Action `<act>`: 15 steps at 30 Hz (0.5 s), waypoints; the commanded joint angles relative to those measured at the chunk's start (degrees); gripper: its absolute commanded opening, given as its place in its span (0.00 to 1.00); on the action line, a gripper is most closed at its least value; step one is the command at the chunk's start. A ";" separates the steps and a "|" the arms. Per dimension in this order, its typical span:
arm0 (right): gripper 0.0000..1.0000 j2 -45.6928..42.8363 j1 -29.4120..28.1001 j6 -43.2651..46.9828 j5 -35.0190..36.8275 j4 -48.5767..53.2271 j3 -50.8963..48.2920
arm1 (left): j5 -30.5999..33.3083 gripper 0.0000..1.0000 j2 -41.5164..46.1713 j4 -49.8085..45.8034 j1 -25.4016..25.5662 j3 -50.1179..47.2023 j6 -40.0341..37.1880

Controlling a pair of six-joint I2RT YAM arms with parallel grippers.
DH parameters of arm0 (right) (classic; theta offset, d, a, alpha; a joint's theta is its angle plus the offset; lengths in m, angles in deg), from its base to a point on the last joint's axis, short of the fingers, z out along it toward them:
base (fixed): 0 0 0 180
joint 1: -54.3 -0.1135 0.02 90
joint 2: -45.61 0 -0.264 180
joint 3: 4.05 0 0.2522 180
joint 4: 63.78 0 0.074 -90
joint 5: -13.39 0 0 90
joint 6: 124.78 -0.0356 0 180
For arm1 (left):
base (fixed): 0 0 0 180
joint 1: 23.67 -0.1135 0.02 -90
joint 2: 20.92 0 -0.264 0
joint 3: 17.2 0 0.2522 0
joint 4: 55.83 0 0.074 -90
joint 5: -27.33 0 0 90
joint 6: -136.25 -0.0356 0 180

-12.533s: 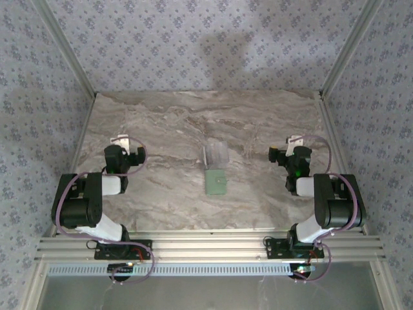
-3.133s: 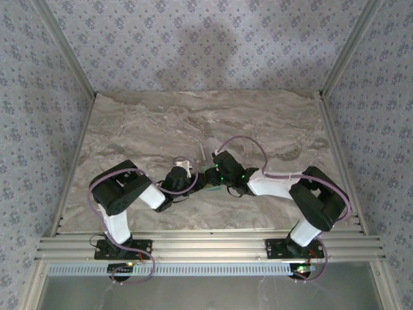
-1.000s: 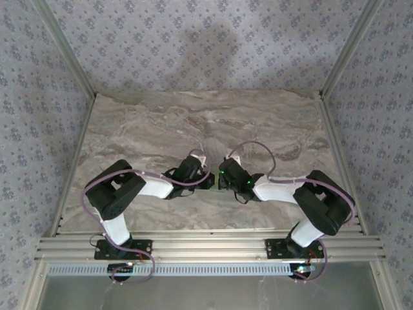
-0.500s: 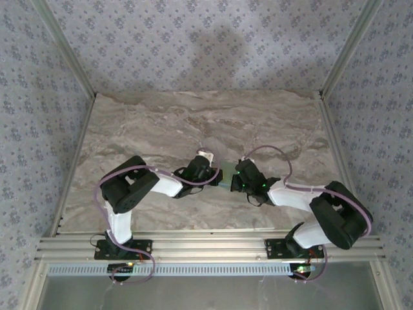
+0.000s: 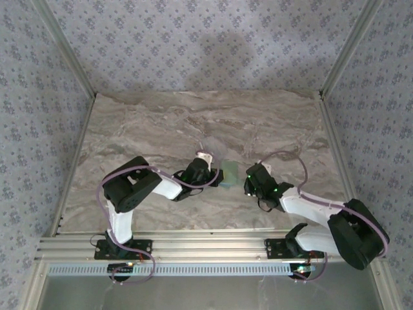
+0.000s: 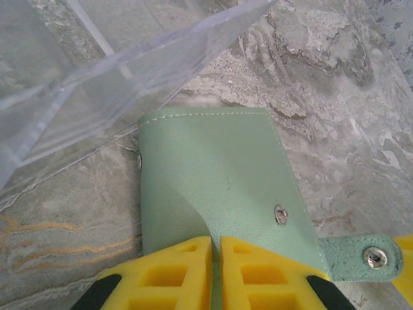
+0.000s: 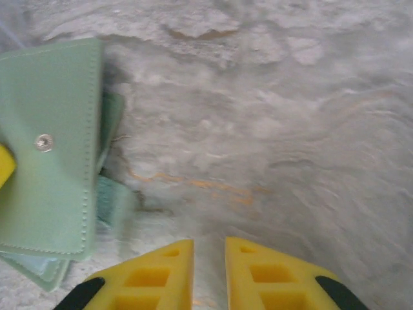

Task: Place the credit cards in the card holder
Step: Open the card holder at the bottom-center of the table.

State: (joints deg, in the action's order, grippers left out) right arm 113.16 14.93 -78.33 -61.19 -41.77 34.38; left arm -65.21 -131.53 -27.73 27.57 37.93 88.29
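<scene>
The card holder [image 5: 228,174] is a pale green wallet lying on the marble table between my two grippers. In the left wrist view its upper panel [image 6: 213,168] is lifted, and my left gripper [image 6: 216,240] is shut on that panel's near edge. A snap stud shows on the panel, and a strap [image 6: 361,257] with a second snap sticks out to the right. My right gripper [image 7: 209,242] stands just right of the card holder [image 7: 55,129], slightly open, with only bare table between its fingers. The credit cards are out of view.
A clear plastic stand [image 6: 97,71] sits right behind the wallet, touching or nearly touching its far edge. Open marble table [image 5: 277,129] lies to the right and at the back. Metal frame rails [image 5: 206,248] border the near edge.
My right gripper has opened, let go of the card holder and drawn back to the right. My left gripper keeps its hold and has shifted slightly right with the wallet.
</scene>
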 commanded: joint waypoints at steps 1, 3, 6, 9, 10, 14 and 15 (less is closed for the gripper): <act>0.30 -1.96 -5.75 -1.12 10.10 9.83 4.42 | -0.27 0.13 -5.08 -20.92 1.60 -5.98 1.62; 0.37 -1.67 -9.24 -0.22 11.12 10.55 6.37 | 0.80 0.13 -4.67 -20.85 1.58 -6.71 2.37; 0.45 0.36 -12.17 2.03 7.18 7.96 8.33 | 1.59 0.13 -4.62 -19.66 1.59 -8.10 3.13; 0.46 3.41 -12.72 3.48 1.03 2.51 9.26 | 1.23 0.13 -4.71 -18.12 1.58 -9.18 3.61; 0.46 4.99 -12.66 3.49 -0.09 1.64 9.86 | 1.27 0.13 -4.71 -17.81 1.62 -9.40 3.78; 0.46 9.56 -11.15 2.90 -2.25 -0.43 11.76 | 0.72 0.13 -4.88 -16.70 1.58 -9.97 4.12; 0.48 10.31 -10.35 2.68 -3.14 -1.06 11.68 | 0.70 0.13 -4.88 -16.58 1.64 -10.03 4.11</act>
State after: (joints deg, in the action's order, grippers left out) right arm 121.73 3.21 -75.88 -61.63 -40.87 44.39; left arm -62.98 -131.22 -22.00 28.21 34.21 90.92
